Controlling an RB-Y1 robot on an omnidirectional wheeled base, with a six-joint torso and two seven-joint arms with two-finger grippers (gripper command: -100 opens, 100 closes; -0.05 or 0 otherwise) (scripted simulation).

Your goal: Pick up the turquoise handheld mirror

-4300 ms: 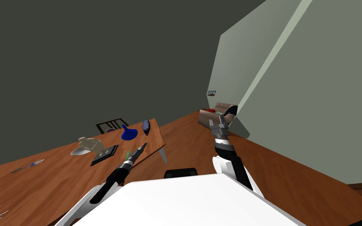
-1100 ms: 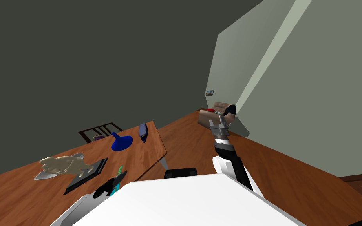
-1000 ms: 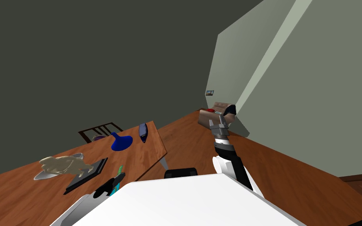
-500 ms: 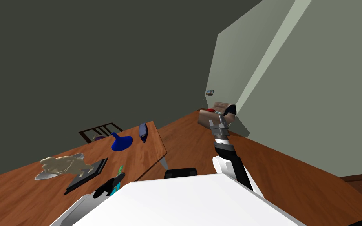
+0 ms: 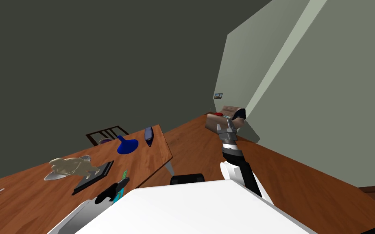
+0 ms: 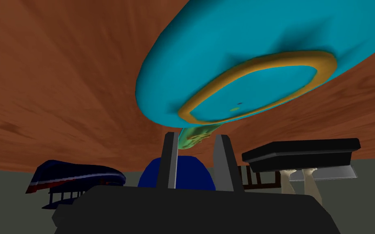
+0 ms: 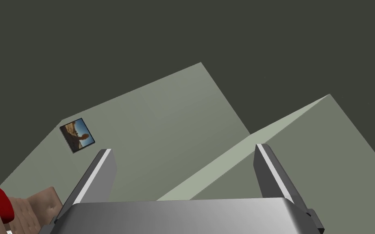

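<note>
I pulled my left jaws back from a long reach over the table (image 5: 150,156), close to me | they ended on the handle of the turquoise mirror (image 6: 239,61) | view shifted: I moved

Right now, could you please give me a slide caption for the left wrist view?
Left jaws shut on the handle of the turquoise mirror, table behind.

White arms (image 5: 228,170), dark left end effector (image 6: 195,137)

Even, flat, rather dim light, a paler band (image 7: 223,160) on the wall (image 7: 162,134) beyond the right gripper (image 7: 184,149), soft dark shading on the turquoise mirror (image 6: 239,53) just past the left gripper (image 6: 195,138), wide-lens splay toward the head view's corners.
</note>
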